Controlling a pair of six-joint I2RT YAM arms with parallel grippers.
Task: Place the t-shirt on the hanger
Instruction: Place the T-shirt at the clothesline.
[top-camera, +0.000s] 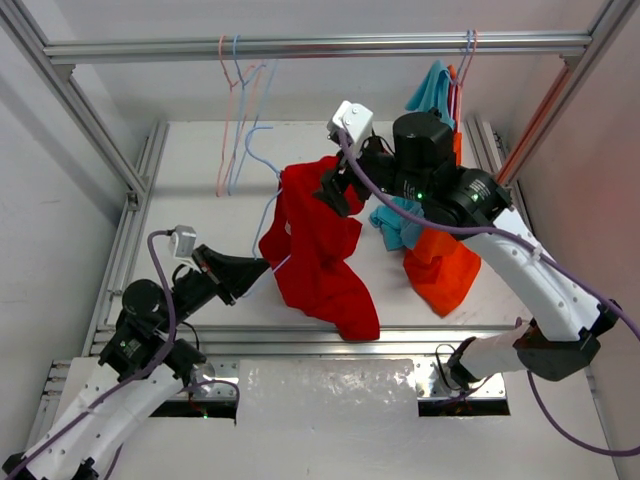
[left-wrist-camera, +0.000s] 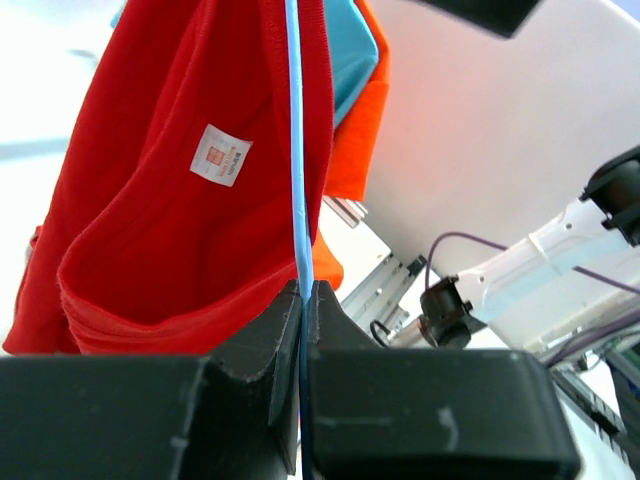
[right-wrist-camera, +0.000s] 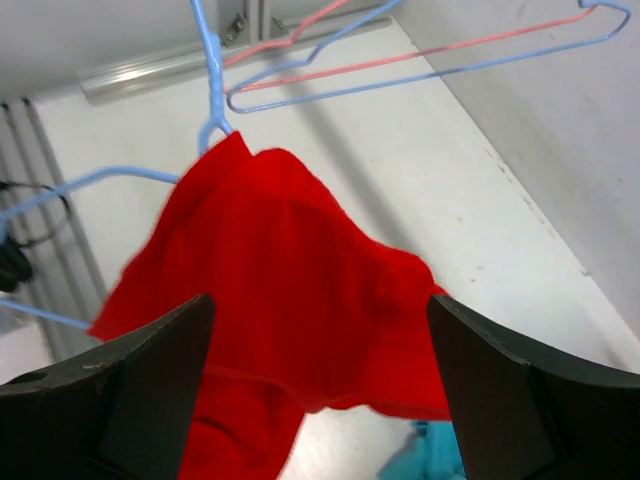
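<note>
The red t-shirt (top-camera: 315, 250) hangs draped over the light-blue wire hanger (top-camera: 264, 215), and its hem reaches the table. In the left wrist view my left gripper (left-wrist-camera: 303, 292) is shut on the hanger wire (left-wrist-camera: 293, 150), with the t-shirt (left-wrist-camera: 150, 230) and its white label hanging just behind. My left gripper (top-camera: 260, 268) holds the hanger's lower left part. My right gripper (top-camera: 335, 190) is at the shirt's upper right. In its own view my right gripper (right-wrist-camera: 320, 340) stands wide open. The red cloth (right-wrist-camera: 290, 290) shows between the spread fingers (right-wrist-camera: 150, 385), ungripped, below the hanger hook (right-wrist-camera: 212, 80).
Spare pink and blue wire hangers (top-camera: 235, 100) hang from the top rail (top-camera: 300, 46) at the left. A blue shirt (top-camera: 432, 92) hangs at the right. An orange shirt (top-camera: 440, 268) and teal cloth (top-camera: 398, 228) lie under my right arm.
</note>
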